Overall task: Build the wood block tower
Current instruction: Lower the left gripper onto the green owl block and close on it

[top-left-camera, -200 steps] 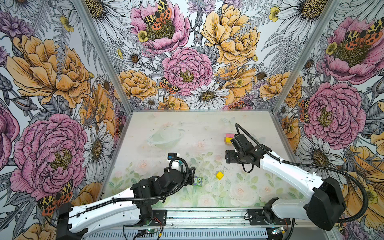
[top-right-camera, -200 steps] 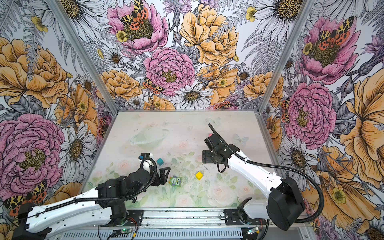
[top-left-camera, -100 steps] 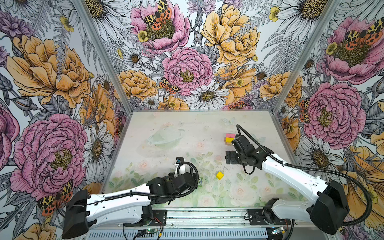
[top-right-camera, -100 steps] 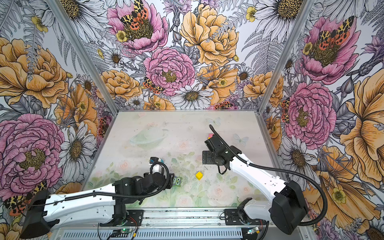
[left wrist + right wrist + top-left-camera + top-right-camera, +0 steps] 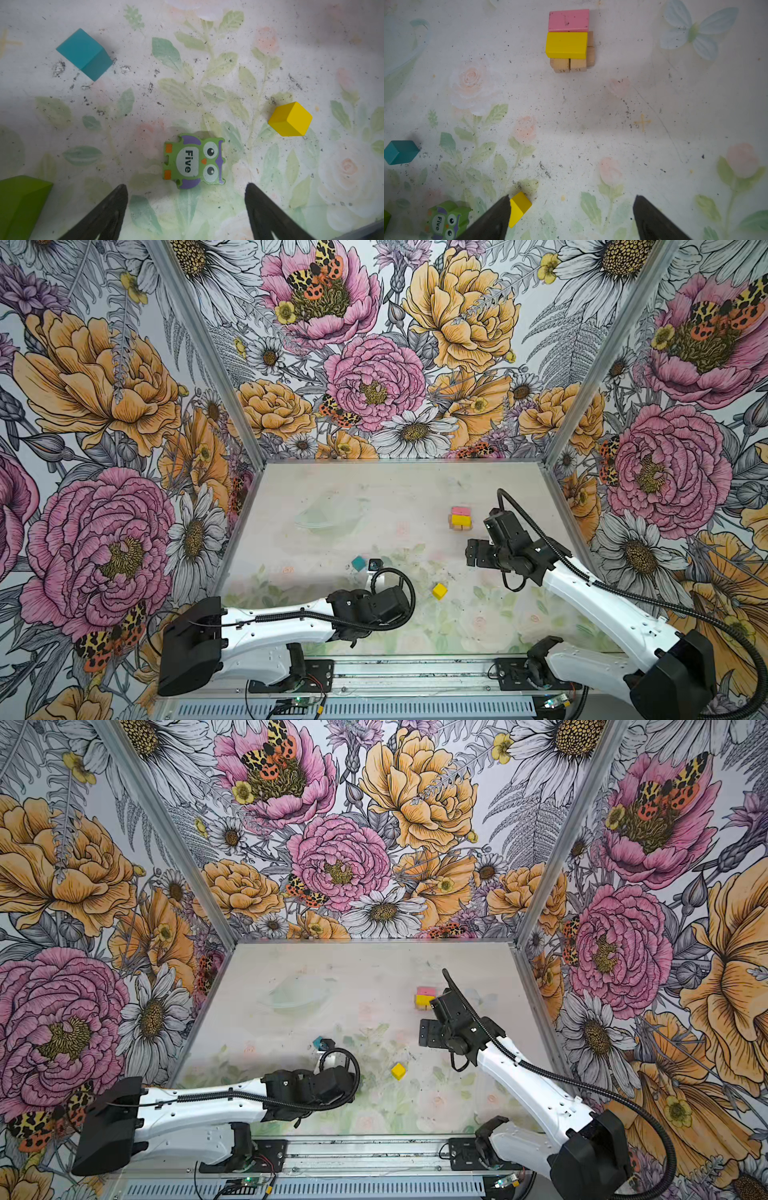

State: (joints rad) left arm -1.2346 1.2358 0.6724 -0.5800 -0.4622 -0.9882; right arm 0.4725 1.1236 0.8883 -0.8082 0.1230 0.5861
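Note:
The tower [image 5: 460,517] stands at the back right. In the right wrist view it is a pink block [image 5: 569,20] and a yellow block [image 5: 566,44] lying side by side on tan bars [image 5: 568,64]. My right gripper [image 5: 572,196] hangs open and empty short of it, with a loose yellow cube [image 5: 520,207] beside one fingertip. My left gripper [image 5: 185,185] is open just short of the green owl block [image 5: 194,161], not touching it. A teal cube [image 5: 85,53] and the yellow cube [image 5: 289,119] lie beyond it. A lime-green block [image 5: 20,205] lies beside one finger. The left arm hides the owl in both top views.
Both top views show the teal cube [image 5: 358,563] and yellow cube [image 5: 398,1071] loose in the middle of the flowered table [image 5: 316,497]. Flowered walls close off the back and both sides. The left arm [image 5: 291,618] lies low along the front edge.
My left arm has dropped low and reached right, and its wrist now covers the owl block. The right arm has barely moved, staying short of the tower.

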